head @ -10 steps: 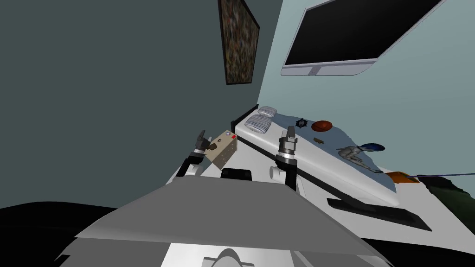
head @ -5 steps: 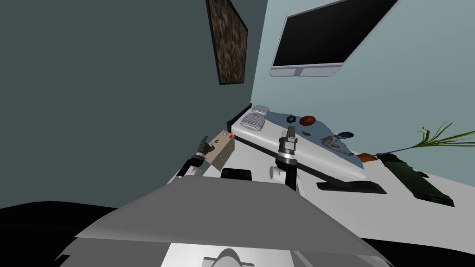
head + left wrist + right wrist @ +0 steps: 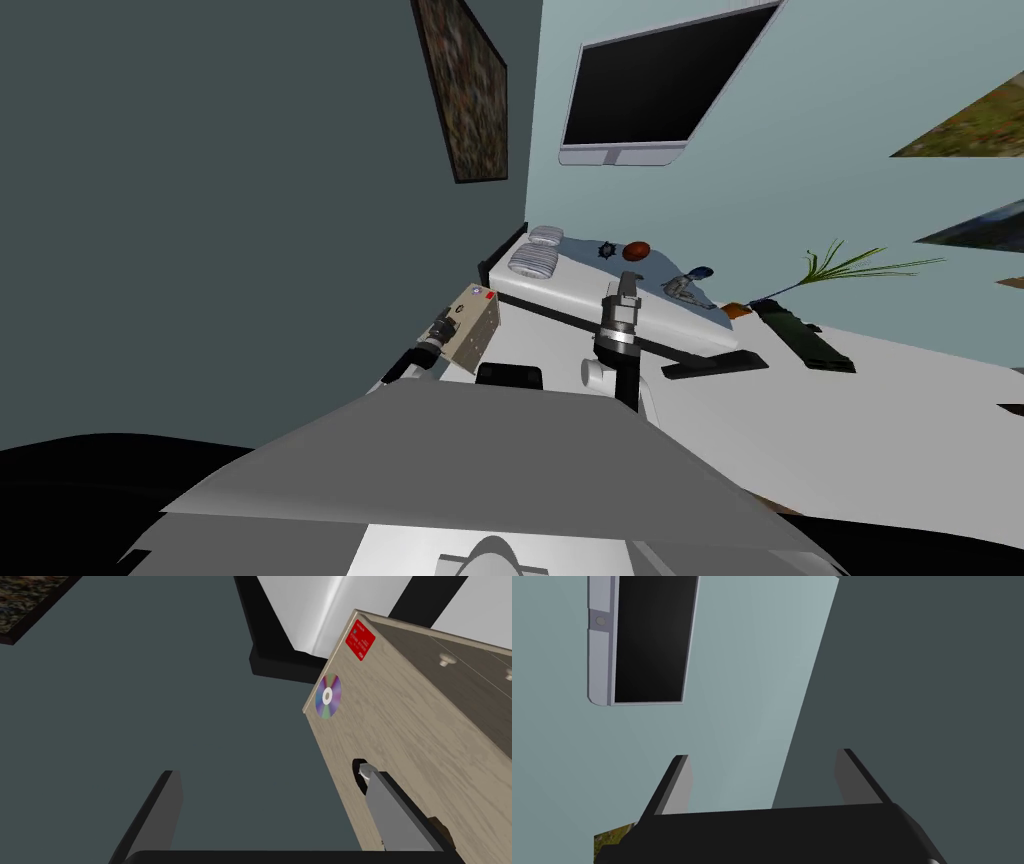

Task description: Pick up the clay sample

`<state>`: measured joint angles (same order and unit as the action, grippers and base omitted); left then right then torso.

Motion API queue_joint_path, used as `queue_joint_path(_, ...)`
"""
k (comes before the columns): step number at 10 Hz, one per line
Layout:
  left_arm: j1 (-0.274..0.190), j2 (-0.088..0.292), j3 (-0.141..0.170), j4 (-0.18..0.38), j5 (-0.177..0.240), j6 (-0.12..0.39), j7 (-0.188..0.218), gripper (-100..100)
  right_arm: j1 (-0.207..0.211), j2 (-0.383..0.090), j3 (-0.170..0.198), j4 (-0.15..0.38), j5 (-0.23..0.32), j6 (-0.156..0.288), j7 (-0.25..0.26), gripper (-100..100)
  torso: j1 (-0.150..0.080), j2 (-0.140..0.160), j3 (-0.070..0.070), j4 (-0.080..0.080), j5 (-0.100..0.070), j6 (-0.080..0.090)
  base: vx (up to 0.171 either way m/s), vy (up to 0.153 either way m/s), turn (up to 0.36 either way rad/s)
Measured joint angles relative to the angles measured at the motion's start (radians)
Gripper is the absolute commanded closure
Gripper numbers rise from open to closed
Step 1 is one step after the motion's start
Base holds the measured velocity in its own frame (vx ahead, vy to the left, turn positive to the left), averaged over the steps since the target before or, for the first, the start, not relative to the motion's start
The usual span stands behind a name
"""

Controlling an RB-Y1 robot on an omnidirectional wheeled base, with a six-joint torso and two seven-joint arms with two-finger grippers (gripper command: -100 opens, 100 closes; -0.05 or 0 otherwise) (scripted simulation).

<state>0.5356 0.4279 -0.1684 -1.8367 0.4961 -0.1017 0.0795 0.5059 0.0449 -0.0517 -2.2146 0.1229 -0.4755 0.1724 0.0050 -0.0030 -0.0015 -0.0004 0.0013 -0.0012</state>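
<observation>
Turned right since a second ago, left gripper point(image 3: 270, 772) and right gripper point(image 3: 763, 753) hold fingers apart. Brown lump point(image 3: 444, 827) on cabinet point(image 3: 400, 726), probably the clay: dense, dentable; pinch its sides gently.

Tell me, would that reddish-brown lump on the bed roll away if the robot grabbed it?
The reddish-brown lump looks rounded and smooth, so it may roll or slip when squeezed. It lies on the bed, probably soft, so a push might sink it rather than slide it. Its hardness cannot be told.
</observation>
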Motion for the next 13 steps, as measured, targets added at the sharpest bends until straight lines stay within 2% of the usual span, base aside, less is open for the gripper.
queue_joint_path(3,0.001,0.028,-0.019,0.07,0.062,0.045,-0.012,-100,0.0,0.0,0.0,0.0,0.0,0.0,0.0,0,0.0,-0.001,-0.001,0.0,0.0,0.001,-0.002,0.049,-0.274)
queue_joint_path(4,0.015,0.053,-0.029,0.094,0.093,0.067,-0.018,-100,0.0,0.0,0.0,0.0,0.0,0.0,0.0,0,0.002,-0.001,-0.001,0.0,0.0,0.001,-0.006,0.051,-0.115)
queue_joint_path(5,0.01,0.065,-0.037,0.123,0.114,0.076,-0.019,-100,0.0,0.0,0.0,0.0,0.0,0.0,0.0,0,0.001,-0.001,-0.001,0.0,0.0,0.0,-0.002,0.043,-0.183)
queue_joint_path(6,0.011,0.064,-0.042,0.152,0.136,0.097,-0.03,-100,0.0,0.0,0.0,0.0,0.0,0.0,0.0,0,0.0,-0.001,-0.001,0.0,0.0,0.0,0.011,0.06,-0.32)
queue_joint_path(7,0.007,0.091,-0.06,0.205,0.167,0.11,-0.037,-100,0.0,0.0,0.0,0.0,0.0,0.0,0.0,0,0.002,-0.002,-0.001,0.0,0.0,0.0,0.011,0.049,-0.211)
queue_joint_path(8,0.02,0.101,-0.058,0.206,0.188,0.126,-0.041,-100,0.0,0.0,0.0,0.0,0.0,0.0,0.0,0,0.001,-0.002,-0.001,0.0,0.0,0.0,0.019,0.04,-0.273)
queue_joint_path(9,0.038,0.128,-0.067,0.222,0.221,0.136,-0.044,-100,0.0,0.0,0.0,0.0,0.0,0.0,0.0,0,0.001,-0.003,-0.001,-0.001,0.0,0.0,0.018,0.033,-0.1)
queue_joint_path(11,0.045,0.135,-0.063,0.246,0.253,0.178,-0.059,-100,0.0,0.0,0.0,0.0,0.0,0.0,0.0,0,0.0,-0.003,-0.002,-0.001,0.0,0.0,0.027,0.038,-0.301)
queue_joint_path(12,0.051,0.167,-0.075,0.28,0.288,0.197,-0.066,-100,0.0,0.0,0.0,0.0,0.0,0.0,0.0,0,0.001,-0.004,-0.002,-0.001,0.0,0.0,0.035,0.063,-0.328)
queue_joint_path(13,0.051,0.211,-0.112,0.343,0.337,0.184,-0.072,-100,0.0,0.0,0.0,0.0,0.0,0.0,0.0,0,0.002,-0.004,-0.002,-0.001,0.0,0.0,0.028,0.059,-0.112)
